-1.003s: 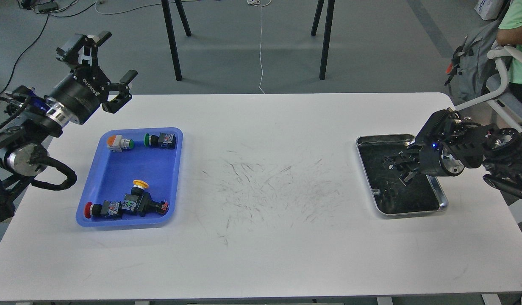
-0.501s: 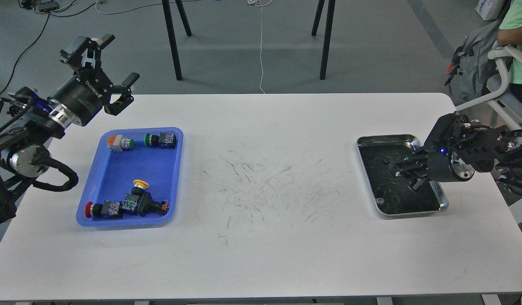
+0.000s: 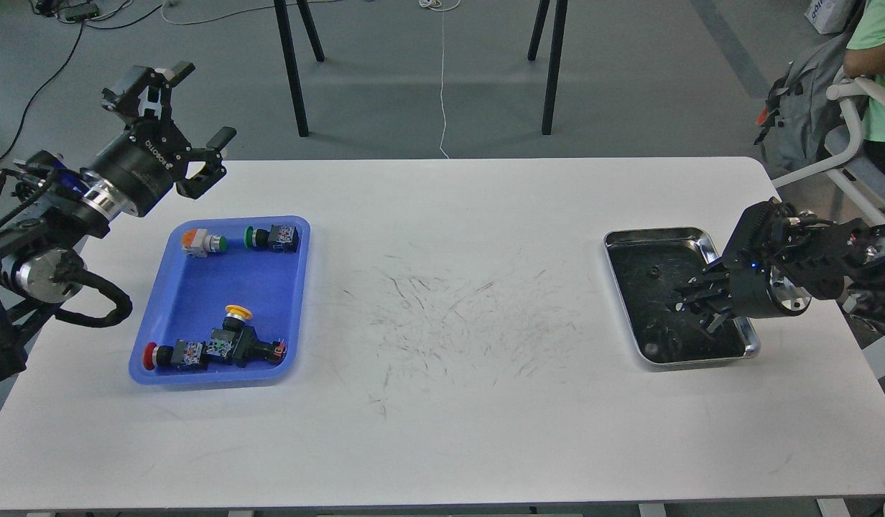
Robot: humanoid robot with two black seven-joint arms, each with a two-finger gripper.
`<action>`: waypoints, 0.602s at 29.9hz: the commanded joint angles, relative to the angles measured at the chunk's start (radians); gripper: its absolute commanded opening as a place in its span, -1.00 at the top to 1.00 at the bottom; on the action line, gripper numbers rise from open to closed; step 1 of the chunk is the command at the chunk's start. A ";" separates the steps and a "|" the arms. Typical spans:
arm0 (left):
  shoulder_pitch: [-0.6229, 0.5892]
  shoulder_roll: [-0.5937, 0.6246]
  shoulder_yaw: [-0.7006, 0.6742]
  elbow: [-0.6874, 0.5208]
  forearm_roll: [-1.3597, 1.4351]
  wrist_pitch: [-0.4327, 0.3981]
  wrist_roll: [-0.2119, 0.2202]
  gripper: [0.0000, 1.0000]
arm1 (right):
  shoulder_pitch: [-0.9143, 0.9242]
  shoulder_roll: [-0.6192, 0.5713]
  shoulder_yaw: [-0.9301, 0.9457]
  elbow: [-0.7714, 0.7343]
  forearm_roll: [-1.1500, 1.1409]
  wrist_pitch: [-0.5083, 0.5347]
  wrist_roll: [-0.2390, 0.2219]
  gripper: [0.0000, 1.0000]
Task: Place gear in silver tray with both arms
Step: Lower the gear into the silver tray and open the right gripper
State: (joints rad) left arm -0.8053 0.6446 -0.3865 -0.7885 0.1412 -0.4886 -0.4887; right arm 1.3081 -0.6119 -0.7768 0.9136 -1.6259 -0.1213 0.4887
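Note:
The silver tray [image 3: 618,240] lies at the right of the white table, with a dark scratched bottom. A small dark piece [image 3: 652,271] lies in its far half; I cannot tell whether it is the gear. My right gripper [image 3: 695,306] hangs low over the tray's right half. Its dark fingers look spread, with nothing between them. My left gripper [image 3: 202,103] is open and empty, raised above the table's far left corner, behind the blue tray.
A blue plastic tray [image 3: 198,287] at the left holds several push-button switches with red, yellow, green and orange caps. Black scuff marks cover the table's middle [image 3: 450,301]. A seated person [image 3: 873,64] and a backpack are past the far right corner.
My right gripper has drawn back to the right and toward the tray's near right corner. My left gripper has turned slightly and stays raised and open.

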 commanded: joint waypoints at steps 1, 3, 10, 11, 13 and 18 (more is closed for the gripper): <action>0.000 0.000 0.000 0.000 0.000 0.000 0.000 -1.00 | -0.009 0.000 -0.001 -0.004 -0.002 0.000 0.000 0.91; 0.000 0.000 0.000 0.002 0.000 0.000 0.000 -1.00 | -0.009 0.000 -0.001 -0.004 -0.002 0.000 0.000 0.91; 0.000 -0.002 0.000 0.012 0.000 0.000 0.000 -1.00 | -0.021 0.000 -0.004 -0.006 -0.002 0.000 0.000 0.70; 0.000 0.000 0.000 0.012 0.001 0.000 0.000 -1.00 | -0.021 0.000 -0.010 -0.006 -0.002 0.000 0.000 0.65; 0.000 0.000 0.000 0.012 0.001 0.000 0.000 -1.00 | -0.020 0.000 -0.019 -0.007 0.001 0.000 0.000 0.45; 0.000 0.000 0.000 0.015 0.001 0.000 0.000 -1.00 | -0.020 0.000 -0.021 -0.012 0.003 0.000 0.000 0.12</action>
State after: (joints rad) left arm -0.8061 0.6437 -0.3868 -0.7754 0.1427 -0.4887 -0.4887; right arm 1.2882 -0.6121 -0.7964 0.9058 -1.6246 -0.1213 0.4887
